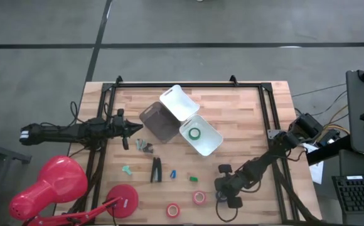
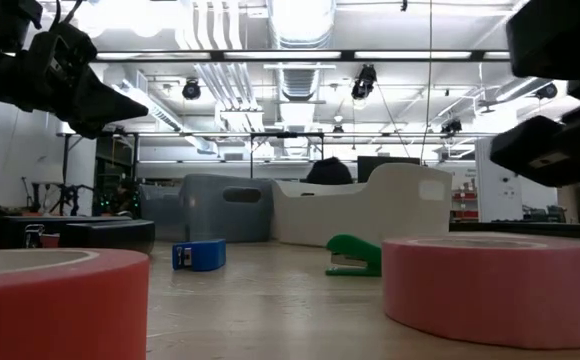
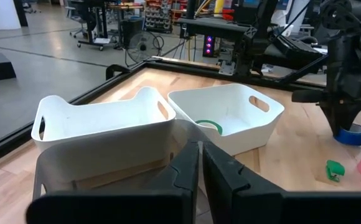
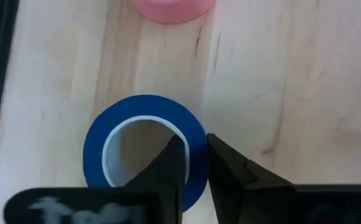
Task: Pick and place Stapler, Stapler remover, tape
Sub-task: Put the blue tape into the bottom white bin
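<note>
A blue tape roll (image 4: 144,112) lies flat on the wood near the table's front edge, with my right gripper (image 4: 194,140) shut on it. Pink tape (image 1: 199,198) and red tape (image 1: 172,209) lie to its left, and a green roll (image 1: 195,133) sits in the white bin (image 1: 213,145). The black stapler (image 1: 156,169) lies on the wood at mid-table. Small green (image 1: 193,178), blue (image 1: 174,172), teal (image 1: 127,169) and grey (image 1: 145,147) pieces lie around it; which one is the stapler remover I cannot tell. My left gripper (image 3: 200,163) hangs shut and empty at the table's left. My right gripper pinches the blue roll's ring wall (image 4: 196,127). One finger (image 4: 171,165) is inside the hollow core and the other (image 4: 236,171) is outside. The fingers come steeply from above, slanting in from the table's right. The roll lies flat on the wood.
A second white bin (image 1: 177,102) and a grey bin (image 1: 159,122) stand upright together toward the table's far side beside the white bin. A black frame rail (image 1: 188,85) runs along the table's far side. A red lamp (image 1: 53,185) sits at the front left corner.
</note>
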